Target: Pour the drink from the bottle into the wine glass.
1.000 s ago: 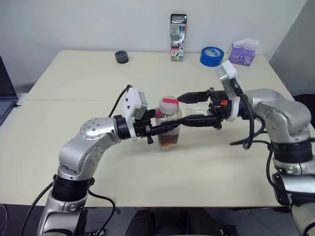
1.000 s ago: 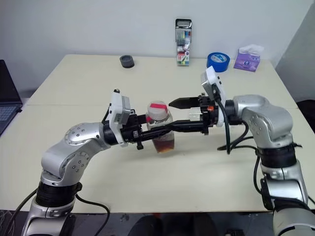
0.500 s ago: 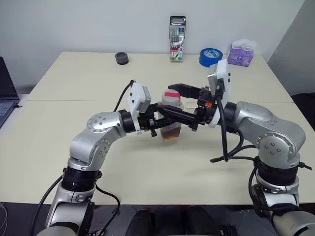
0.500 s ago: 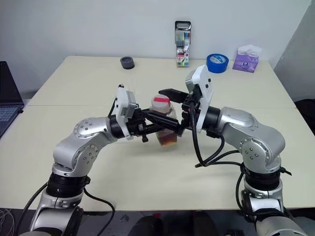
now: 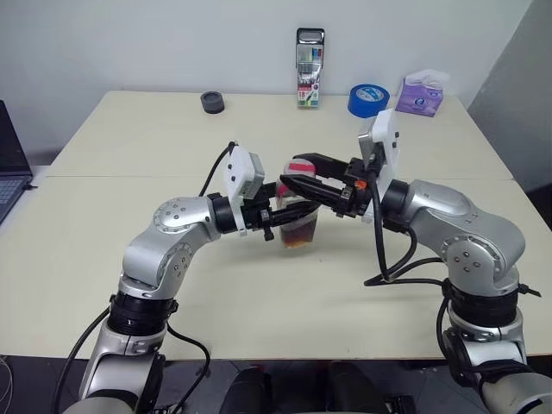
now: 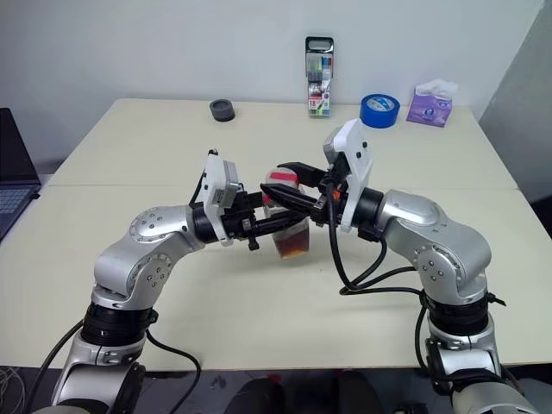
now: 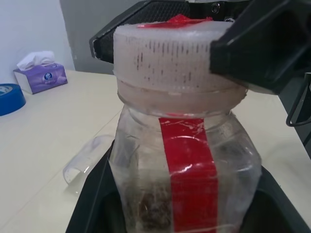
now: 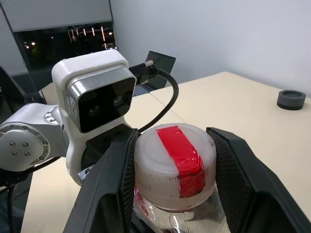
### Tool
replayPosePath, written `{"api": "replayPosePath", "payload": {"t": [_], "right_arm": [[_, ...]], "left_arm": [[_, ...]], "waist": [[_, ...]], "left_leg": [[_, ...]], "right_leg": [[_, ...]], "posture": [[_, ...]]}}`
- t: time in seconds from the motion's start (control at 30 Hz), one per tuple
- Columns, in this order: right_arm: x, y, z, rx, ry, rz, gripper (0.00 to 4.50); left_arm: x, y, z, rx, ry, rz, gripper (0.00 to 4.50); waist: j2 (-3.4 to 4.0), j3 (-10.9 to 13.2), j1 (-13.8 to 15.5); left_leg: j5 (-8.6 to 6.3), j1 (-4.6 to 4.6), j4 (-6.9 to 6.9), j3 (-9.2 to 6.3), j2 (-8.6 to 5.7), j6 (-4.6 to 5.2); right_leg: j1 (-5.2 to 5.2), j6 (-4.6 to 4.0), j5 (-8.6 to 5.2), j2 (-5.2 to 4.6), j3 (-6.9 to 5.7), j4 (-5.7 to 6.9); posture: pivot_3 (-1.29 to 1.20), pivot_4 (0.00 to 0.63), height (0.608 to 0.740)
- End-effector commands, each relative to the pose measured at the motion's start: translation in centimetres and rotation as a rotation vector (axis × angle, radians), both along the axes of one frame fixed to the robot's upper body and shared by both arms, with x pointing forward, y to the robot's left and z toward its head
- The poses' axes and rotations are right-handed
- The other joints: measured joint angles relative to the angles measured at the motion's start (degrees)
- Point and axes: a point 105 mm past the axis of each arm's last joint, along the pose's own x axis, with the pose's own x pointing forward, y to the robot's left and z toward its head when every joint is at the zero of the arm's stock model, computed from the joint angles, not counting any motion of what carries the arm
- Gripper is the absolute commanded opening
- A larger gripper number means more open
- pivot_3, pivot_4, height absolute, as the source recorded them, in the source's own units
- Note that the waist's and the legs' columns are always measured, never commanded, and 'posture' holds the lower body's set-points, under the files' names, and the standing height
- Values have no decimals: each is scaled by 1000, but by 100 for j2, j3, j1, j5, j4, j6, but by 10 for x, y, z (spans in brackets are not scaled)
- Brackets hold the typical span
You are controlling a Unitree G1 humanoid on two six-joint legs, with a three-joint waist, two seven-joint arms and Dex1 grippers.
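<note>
Clear plastic bottle (image 5: 298,211) is held upright near the middle of the bench (image 5: 129,155), its body clamped by the left pincer (image 5: 289,210), which comes in from the left. Dark drink (image 5: 297,236) fills its lower part. The white cap (image 8: 174,165), marked with red tape, is flanked by the two fingers (image 8: 109,184) of the right pincer (image 5: 293,172), set close against its sides. A clear glass (image 7: 87,158) is seen lying on the bench just behind the bottle. At the far edge stand a marker pack (image 5: 310,56), blue tape roll (image 5: 369,100), tissue box (image 5: 418,93) and a dark puck (image 5: 212,102)
</note>
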Motion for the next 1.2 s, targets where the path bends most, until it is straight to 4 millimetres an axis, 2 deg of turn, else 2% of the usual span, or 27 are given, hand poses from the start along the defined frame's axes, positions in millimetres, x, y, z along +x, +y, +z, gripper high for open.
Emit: {"api": "replayPosePath", "payload": {"t": [0.03,0.13,0.27,0.4,0.5,0.6,0.7,0.77,0.87,0.97,1.1,1.2], "right_arm": [[-3,0,13,37,-58,10,1904],[-4,3,13,21,-68,91,1904],[1,3,10,-121,-101,369,1904],[29,12,17,-208,-82,513,1904],[40,12,19,-248,-68,560,1904],[41,2,21,-263,-34,586,2867],[39,-18,23,-270,-2,555,3933],[34,-33,23,-274,17,510,4466],[21,-45,19,-261,37,442,4466],[5,-45,15,-219,38,369,4466],[-10,-30,13,-84,17,217,4466],[-20,-20,12,-25,18,170,4466]], "left_arm": [[-8,1,13,-10,-68,-10,1783],[-14,-2,12,-8,-57,-38,1783],[-35,-10,9,14,-32,-153,1783],[-49,-14,10,22,-14,-225,1783],[-50,-17,12,18,-14,-234,1783],[-47,-17,13,10,-19,-220,1783],[-41,-13,13,8,-24,-186,1783],[-36,-9,12,10,-24,-162,1783],[-31,-5,10,10,-26,-133,1783],[-24,-2,11,2,-35,-103,1783],[-15,-1,13,-11,-51,-78,1783],[-12,-2,14,-12,-57,-80,1783]], "waist": [[0,0,1],[0,0,-1],[2,2,-11],[4,4,-52],[4,4,-39],[3,5,27],[0,6,61],[0,6,82],[0,6,101],[3,8,60],[3,7,-6],[3,7,-1]], "left_leg": [[0,0,0,0,0,0],[0,0,0,0,0,0],[0,5,0,6,-2,4],[-3,12,-4,5,1,10],[-1,12,-4,3,3,6],[1,0,-1,2,2,2],[1,-12,6,1,-1,1],[1,-13,5,0,-2,0],[1,-15,0,-4,-2,0],[1,-12,-5,-2,0,1],[0,-4,-5,0,3,2],[1,-2,-2,-1,3,2]], "right_leg": [[0,0,0,0,0,0],[0,0,0,0,1,0],[0,0,0,1,4,0],[2,-1,0,4,4,2],[3,-2,0,5,0,1],[2,-1,0,-1,-1,-7],[1,-1,1,-9,-7,-21],[1,-1,1,-11,-7,-27],[1,-1,1,-11,-10,-34],[-1,-1,1,-8,-5,-27],[-5,-2,0,-3,-2,0],[-4,-2,1,-1,-1,7]], "posture": [[0,150,740],[0,150,740],[0,150,740],[0,150,740],[0,150,740],[0,150,740],[0,150,740],[0,150,740],[0,150,740],[0,150,740],[0,150,740],[0,150,740]]}}
